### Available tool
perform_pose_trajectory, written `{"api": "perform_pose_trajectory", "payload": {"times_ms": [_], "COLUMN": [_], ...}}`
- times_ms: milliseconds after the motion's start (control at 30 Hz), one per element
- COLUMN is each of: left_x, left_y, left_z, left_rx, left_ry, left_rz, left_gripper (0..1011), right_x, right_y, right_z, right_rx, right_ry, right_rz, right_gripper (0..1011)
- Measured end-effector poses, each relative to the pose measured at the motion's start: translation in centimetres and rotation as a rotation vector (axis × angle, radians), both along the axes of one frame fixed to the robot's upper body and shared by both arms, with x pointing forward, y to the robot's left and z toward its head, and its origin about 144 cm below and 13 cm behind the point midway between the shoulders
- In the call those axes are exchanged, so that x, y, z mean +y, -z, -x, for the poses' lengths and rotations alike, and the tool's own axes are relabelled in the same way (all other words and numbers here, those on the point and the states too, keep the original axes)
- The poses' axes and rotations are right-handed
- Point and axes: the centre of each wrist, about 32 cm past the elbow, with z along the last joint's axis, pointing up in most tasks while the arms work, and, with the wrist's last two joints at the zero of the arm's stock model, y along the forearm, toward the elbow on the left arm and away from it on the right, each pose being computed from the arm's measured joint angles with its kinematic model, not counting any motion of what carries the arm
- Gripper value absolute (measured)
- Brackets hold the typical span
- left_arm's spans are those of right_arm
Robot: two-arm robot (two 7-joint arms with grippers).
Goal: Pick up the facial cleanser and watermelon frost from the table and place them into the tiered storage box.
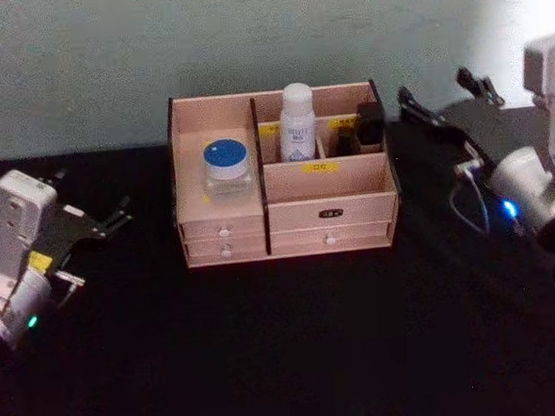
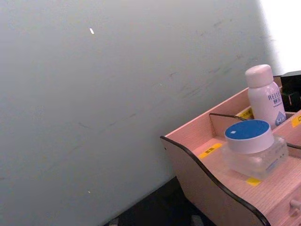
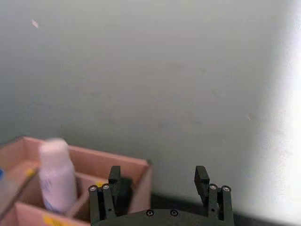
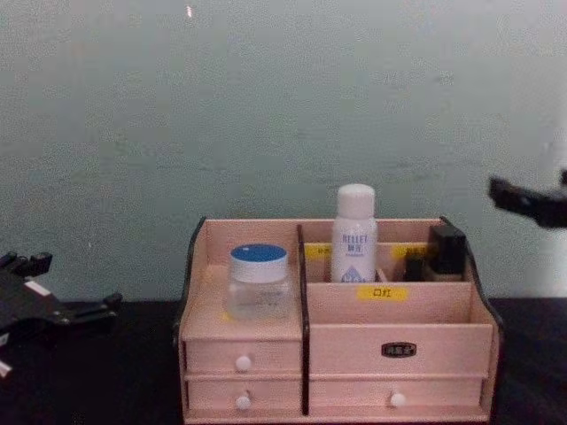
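Tiered storage box: one (image 4: 337,354), light wood with dark side edges. It stands on the dark worktop (image 1: 287,358) with its back near the grey-green wall (image 1: 108,58).
Drawers: four fronts (image 4: 244,362), two stacked on the left and two on the right. Three carry white knobs (image 4: 396,400) and one carries a small dark plate.
Yellow labels: several (image 4: 381,293), on the dividers and compartment fronts.
Facial cleanser: one (image 4: 354,235). It stands upright in a back compartment, just right of the dark centre divider, and its cap rises above the box's top edge.
Watermelon frost: one (image 4: 259,282), blue lid up, in the wide left compartment above the two left drawers. It is apart from the bottle, with the divider between them.
Other contents: two dark items (image 4: 447,248) in the back right compartment.
Left gripper: one (image 4: 66,285), low over the worktop and well to the left of the box. Its fingers are spread and hold nothing.
Right gripper: one (image 3: 158,179), raised to the right of the box near its rear right corner and not touching it. Its fingers are spread wide with nothing between them.
Edges: both task items sit inside the box walls, and the jar is set back from the front lip of its tray.
Open room: bare worktop runs in front of the box and along both its sides, out to each arm.
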Motion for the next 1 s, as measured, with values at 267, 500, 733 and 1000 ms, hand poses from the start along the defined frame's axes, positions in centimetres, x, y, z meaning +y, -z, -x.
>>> {"api": "perform_pose_trajectory", "payload": {"times_ms": [267,500,733,1000], "left_x": [0.0,0.0,0.0,0.0], "left_y": [0.0,0.0,0.0,0.0], "left_z": [0.0,0.0,0.0,0.0], "left_rx": [0.000,0.000,0.000,0.000], "left_ry": [0.000,0.000,0.000,0.000], "left_rz": [0.000,0.000,0.000,0.000], "left_gripper": [1001,1001,1001,1001], "right_x": [-0.8,-0.7,-0.4,-0.3], "right_y": [2.8,4.6,5.9,6.1], "right_z": [2.4,3.5,3.8,3.7], "right_rx": [0.083,0.161,0.220,0.232], "right_ry": [0.062,0.073,0.082,0.087], "right_rz": [-0.007,0.008,0.008,0.011], "right_gripper": [1002,1002,1002,1002]}}
